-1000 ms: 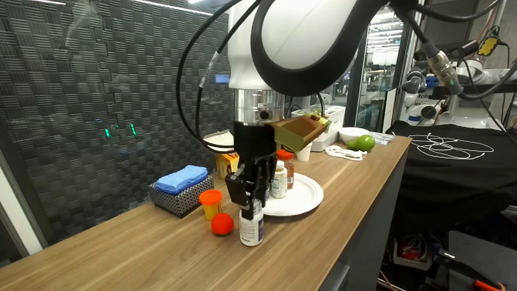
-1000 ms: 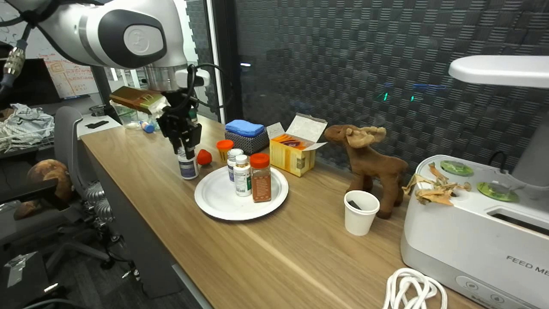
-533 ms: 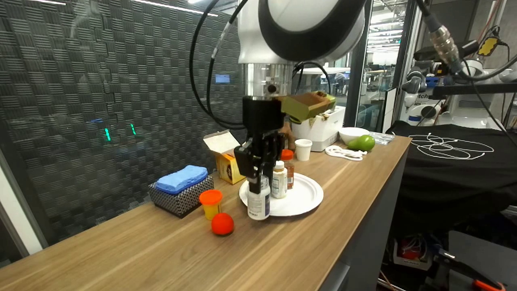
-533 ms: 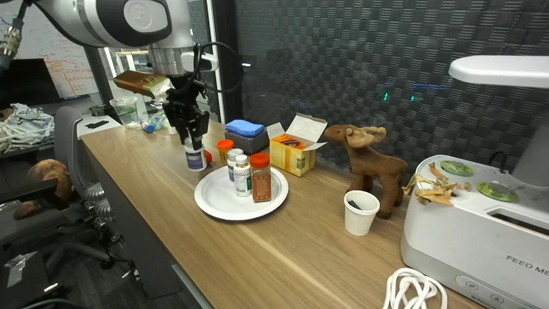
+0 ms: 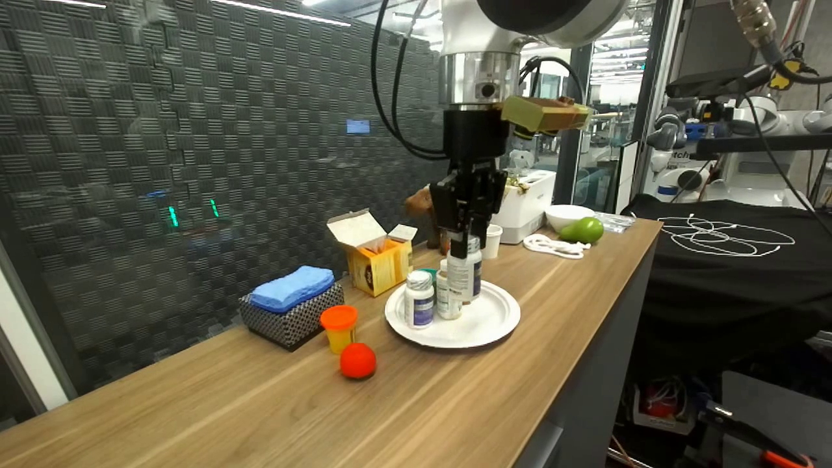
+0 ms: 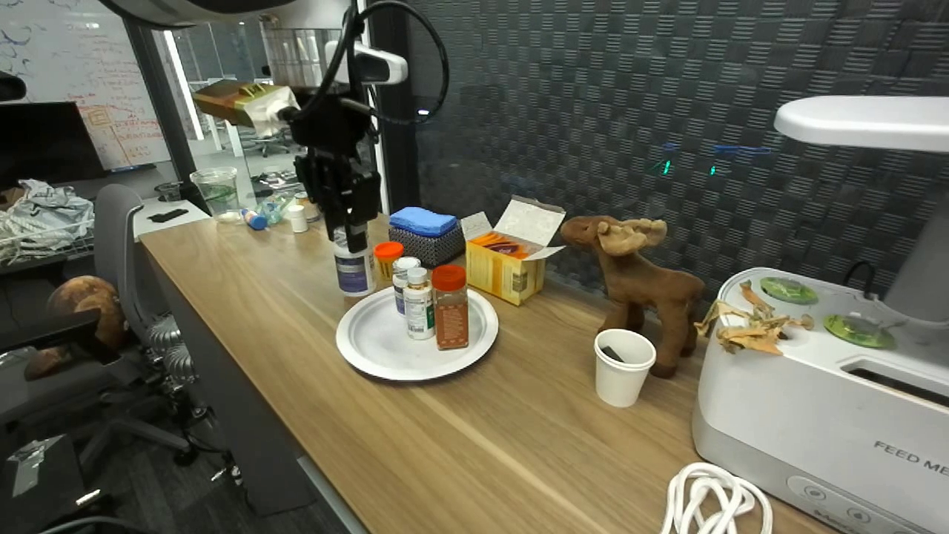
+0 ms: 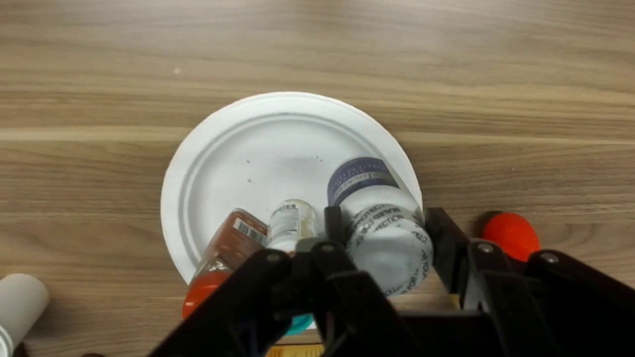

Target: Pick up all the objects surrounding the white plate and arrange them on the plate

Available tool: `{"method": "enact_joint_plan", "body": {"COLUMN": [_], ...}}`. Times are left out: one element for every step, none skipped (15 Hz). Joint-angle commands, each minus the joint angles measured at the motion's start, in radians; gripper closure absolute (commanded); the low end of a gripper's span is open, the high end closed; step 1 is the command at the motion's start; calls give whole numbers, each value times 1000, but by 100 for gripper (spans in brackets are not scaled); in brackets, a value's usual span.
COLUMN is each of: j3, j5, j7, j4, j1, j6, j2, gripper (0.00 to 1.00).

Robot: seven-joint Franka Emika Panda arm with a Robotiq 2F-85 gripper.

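The gripper (image 7: 384,225) holds a white pill bottle (image 7: 372,199) with a purple label, its fingers (image 7: 333,224) drawn in on either side of the neck and wrapped cap (image 7: 391,258). The bottle hangs near the rim of the white plate (image 7: 283,101), close to upright; whether its base is over the rim or just outside it, I cannot tell. It is probably light, a stiff plastic shell that won't give under a firm squeeze, though the glossy wrap could be slippery. Held by its top end it may swing, so the shoulder just under the cap looks the safer place to grip. Breakage seems unlikely; toppling on landing is the likelier trouble. The wrap carries what looks like a safety-seal notice: FOR and the ending CTION can be made out, the rest curves away. The lettering on the purple label is too blurred to read for certain. On the plate, a red-capped spice jar (image 7: 230,239) shows a barcode. In an exterior view, the white countertop planter (image 6: 771,415) bears the words FEED ME.
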Motion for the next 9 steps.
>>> {"method": "enact_joint_plan", "body": {"j3": [-14, -19, -23, -28, -32, -38, -43, -48, -53], "j5": [9, 8, 5, 9, 8, 10, 6, 5, 2], "j7": [-5, -5, -4, -5, -1, -2, -1, 0, 1], "j4": [-50, -62, -70, -78, -86, -91, -96, -98, -100], "j1": [-20, -25, -30, -35, -41, -47, -53, -59, -65], "j6": [8, 18, 25, 44, 67, 104, 136, 174, 203], "j2": [-28, -27, -24, -21, -18, -14, -9, 0, 8], "gripper": [80, 80, 80, 80, 80, 80, 80, 80, 80]}}
